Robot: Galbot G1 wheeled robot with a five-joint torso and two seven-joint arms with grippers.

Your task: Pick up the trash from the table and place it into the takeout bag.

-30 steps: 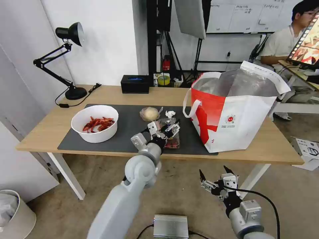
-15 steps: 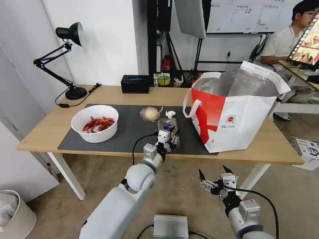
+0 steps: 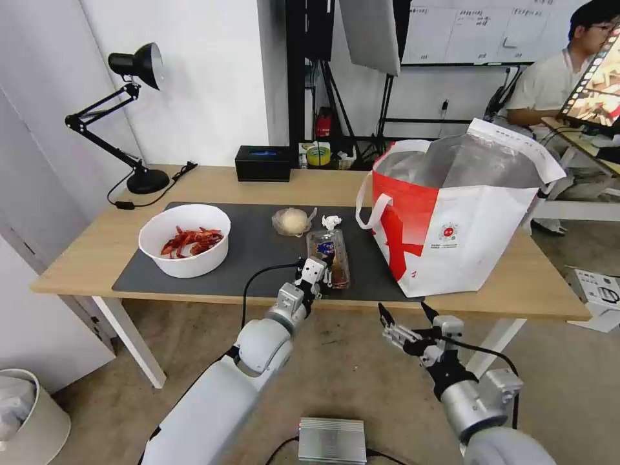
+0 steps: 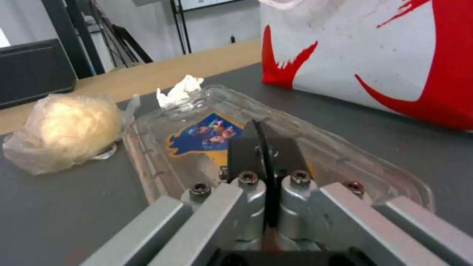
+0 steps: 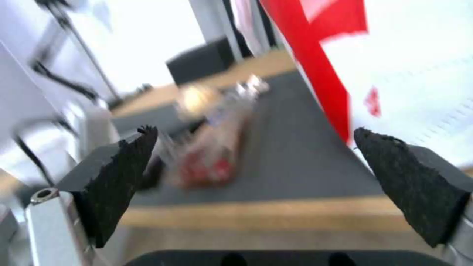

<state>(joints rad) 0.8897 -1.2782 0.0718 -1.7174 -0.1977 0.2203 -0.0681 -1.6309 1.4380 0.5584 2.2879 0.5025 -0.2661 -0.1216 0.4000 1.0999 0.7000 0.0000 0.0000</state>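
On the table [image 3: 213, 184], the grey mat [image 3: 252, 258] carries the trash: a white bowl [image 3: 185, 240] of red shells, a clear bag with a beige lump [image 3: 292, 221] [image 4: 64, 131], a crumpled tissue [image 3: 330, 221] [image 4: 180, 88] and a clear clamshell box [image 3: 329, 248] [image 4: 197, 147]. My left gripper [image 3: 323, 274] [image 4: 264, 129] is shut, pads pressed together, at the clamshell's near end. The red-and-white takeout bag [image 3: 465, 219] [image 4: 374, 55] [image 5: 394, 74] stands open at the right. My right gripper [image 3: 403, 309] [image 5: 254, 133] hangs open just in front of the table's front edge.
A black box [image 3: 262, 163] and a desk lamp [image 3: 132, 116] stand at the table's back. On the floor lie a silver box [image 3: 332, 440], a white bin [image 3: 29, 413] at the left and a white carton [image 3: 597, 290] at the right.
My left gripper sank lower, and its fingers closed. My right gripper rose toward the table edge.
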